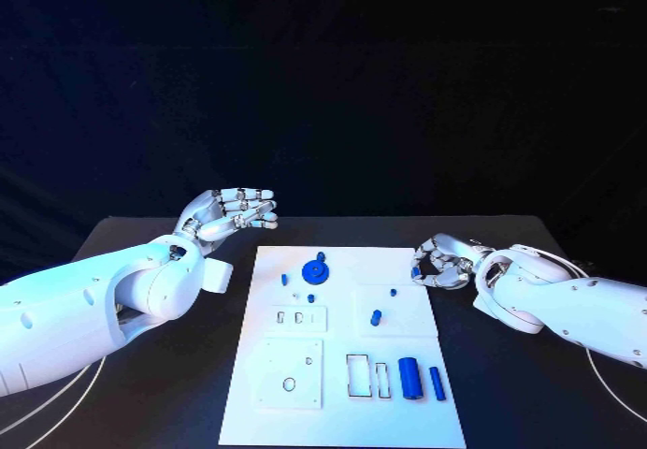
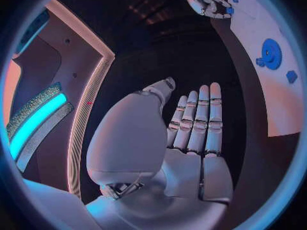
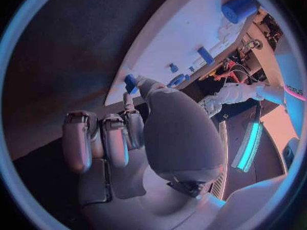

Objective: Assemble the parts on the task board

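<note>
Both hands up off the table, either side of the white flat task board (image 1: 344,374); right hand pinching a small blue part.

Nearest on the board: two blue cylinders (image 1: 411,378) lying side by side, right of open rectangular slots (image 1: 360,375); left of those a white square plate with an oval hole (image 1: 290,373). Further up, a small blue peg (image 1: 376,318) mid-right. Far end, a blue toothed gear wheel (image 1: 316,271) with tiny blue bits just beside it. Right silver hand (image 1: 442,262) at the board's right edge, fingers curled in, small blue piece (image 3: 130,83) between thumb and a fingertip. Left silver hand (image 1: 232,211) raised beyond the board's far left corner, fingers straight and close together, palm bare, holding nothing.
</note>
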### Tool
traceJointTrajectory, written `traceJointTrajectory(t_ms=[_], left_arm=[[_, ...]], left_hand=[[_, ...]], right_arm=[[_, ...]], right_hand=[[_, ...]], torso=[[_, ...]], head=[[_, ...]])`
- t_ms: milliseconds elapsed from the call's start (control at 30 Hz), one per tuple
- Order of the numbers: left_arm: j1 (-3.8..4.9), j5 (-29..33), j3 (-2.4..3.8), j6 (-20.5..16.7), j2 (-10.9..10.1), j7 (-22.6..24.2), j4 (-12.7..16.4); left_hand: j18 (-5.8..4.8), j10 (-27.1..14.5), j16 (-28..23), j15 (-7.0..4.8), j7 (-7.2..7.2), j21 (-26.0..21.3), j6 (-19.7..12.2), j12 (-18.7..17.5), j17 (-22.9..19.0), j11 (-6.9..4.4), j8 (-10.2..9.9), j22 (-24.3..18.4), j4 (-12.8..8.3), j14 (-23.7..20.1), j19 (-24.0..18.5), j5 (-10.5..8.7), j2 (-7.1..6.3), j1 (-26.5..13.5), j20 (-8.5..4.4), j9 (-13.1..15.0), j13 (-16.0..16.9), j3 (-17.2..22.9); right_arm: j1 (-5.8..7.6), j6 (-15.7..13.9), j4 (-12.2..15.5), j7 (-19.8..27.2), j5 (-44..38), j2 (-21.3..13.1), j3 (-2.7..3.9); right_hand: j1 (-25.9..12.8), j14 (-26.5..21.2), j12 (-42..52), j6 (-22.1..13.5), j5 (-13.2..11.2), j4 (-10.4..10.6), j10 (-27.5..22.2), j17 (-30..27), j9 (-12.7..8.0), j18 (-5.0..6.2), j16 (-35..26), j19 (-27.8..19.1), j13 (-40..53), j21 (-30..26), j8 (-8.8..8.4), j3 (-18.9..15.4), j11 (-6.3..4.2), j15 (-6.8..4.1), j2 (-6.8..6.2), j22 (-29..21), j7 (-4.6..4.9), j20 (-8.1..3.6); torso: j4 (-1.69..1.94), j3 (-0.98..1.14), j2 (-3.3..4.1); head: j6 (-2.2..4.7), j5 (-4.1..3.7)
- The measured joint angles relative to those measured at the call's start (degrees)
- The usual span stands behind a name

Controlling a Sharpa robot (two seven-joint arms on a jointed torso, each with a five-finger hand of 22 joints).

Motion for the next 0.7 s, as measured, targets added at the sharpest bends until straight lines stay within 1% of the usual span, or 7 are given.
traceJointTrajectory(t_ms=[100,200,333,400,500,533,700], left_arm=[[-0.01,0.0,0.0,0.0,0.01,-0.02,-0.04],[-0.02,0.0,-0.01,0.01,0.0,-0.04,-0.05],[-0.02,0.0,-0.01,0.01,0.0,-0.06,-0.05],[-0.03,0.0,-0.01,0.01,0.0,-0.06,-0.05],[-0.03,0.0,-0.01,0.01,0.0,-0.08,-0.05],[-0.03,0.0,-0.01,0.01,-0.01,-0.08,-0.05],[-0.03,0.0,-0.01,0.01,-0.02,-0.1,-0.05]], left_hand=[[0.0,0.0,0.0,0.0,0.0,0.0,0.0,0.0,0.0,0.0,0.0,0.0,0.0,0.0,0.0,0.0,0.0,0.0,0.0,0.0,0.0,0.0],[0.0,0.0,0.0,0.0,0.0,0.0,0.0,0.0,0.0,0.0,0.0,0.0,0.0,0.0,0.0,0.0,0.0,0.0,0.0,0.0,0.0,0.0],[0.0,0.0,0.0,0.0,0.0,0.0,0.0,0.0,0.0,0.0,0.0,0.0,0.0,0.0,0.0,0.0,0.0,0.0,0.0,0.0,0.0,0.0],[0.0,0.0,0.0,0.0,0.0,0.0,0.0,0.0,0.0,0.0,0.0,0.0,0.0,0.0,0.0,0.0,0.0,0.0,0.0,0.0,0.0,0.0],[0.0,0.0,0.0,0.0,0.0,0.0,0.0,0.0,-0.01,0.0,0.0,0.0,0.0,0.0,0.0,0.0,0.0,0.0,0.0,0.0,0.0,0.0],[0.0,0.0,0.0,0.0,0.0,0.0,0.0,0.0,-0.01,0.0,0.0,0.0,0.0,0.0,0.0,0.0,0.0,0.0,0.0,0.0,0.0,0.0],[0.0,0.0,0.0,0.0,0.0,0.0,0.0,0.0,-0.01,0.0,0.0,0.0,0.0,0.0,0.0,0.0,0.0,0.0,0.0,0.0,0.0,0.0]], right_arm=[[-0.03,0.06,-0.01,-0.03,-0.03,0.0,0.0],[-0.07,0.15,-0.01,-0.06,-0.06,0.0,0.0],[-0.13,0.33,-0.06,-0.11,-0.1,0.05,0.0],[-0.16,0.41,-0.07,-0.13,-0.12,0.06,0.0],[-0.19,0.51,-0.08,-0.16,-0.15,0.09,0.0],[-0.2,0.53,-0.08,-0.18,-0.16,0.1,0.0],[-0.23,0.5,-0.09,-0.25,-0.21,0.17,0.02]], right_hand=[[0.0,0.0,0.0,0.0,0.0,-0.15,0.0,0.0,0.0,0.0,0.0,0.0,0.0,0.0,0.25,0.15,0.0,0.0,0.0,0.0,0.0,0.0],[0.0,0.0,0.0,0.28,0.0,-0.16,0.0,0.0,0.0,0.0,0.0,0.0,0.0,0.0,0.25,0.48,0.0,0.0,0.0,0.0,-0.29,0.0],[0.0,-0.22,0.0,0.96,0.0,-0.24,0.21,0.0,0.08,0.0,0.0,-0.22,-0.01,0.0,0.93,0.87,-0.21,-0.21,0.03,-0.01,-0.34,-0.22],[-0.07,-0.22,0.0,1.18,0.0,-0.32,0.21,-0.01,0.1,-0.01,0.0,-0.22,-0.01,0.0,1.11,1.15,-0.21,-0.21,0.69,-0.01,-0.57,-0.22],[-0.07,-0.11,0.0,1.74,0.0,-0.46,0.53,-0.01,0.19,-0.01,0.0,-0.13,-0.01,0.0,1.58,1.46,-0.53,-0.32,0.73,-0.01,-0.71,-0.31],[-0.09,-0.03,0.0,1.92,0.0,-0.43,0.62,-0.01,0.27,0.0,0.0,-0.01,-0.01,0.0,1.83,1.7,-0.62,-0.45,1.12,-0.01,-0.89,-0.43],[-0.14,-0.01,0.0,2.57,-0.03,-0.78,0.93,-0.01,0.36,0.0,0.0,-0.21,-0.02,0.0,2.7,2.53,-0.93,-0.83,1.84,-0.01,-1.32,-0.64]], torso=[[0.02,-0.01,0.0],[0.02,-0.01,0.01],[-0.02,-0.04,0.03],[-0.02,-0.03,0.04],[-0.02,-0.03,0.04],[-0.02,-0.02,0.05],[-0.02,-0.01,0.07]], head=[[0.04,-0.03],[0.08,-0.01],[0.09,0.05],[0.05,0.05],[0.01,0.05],[-0.01,0.05],[-0.08,0.06]])
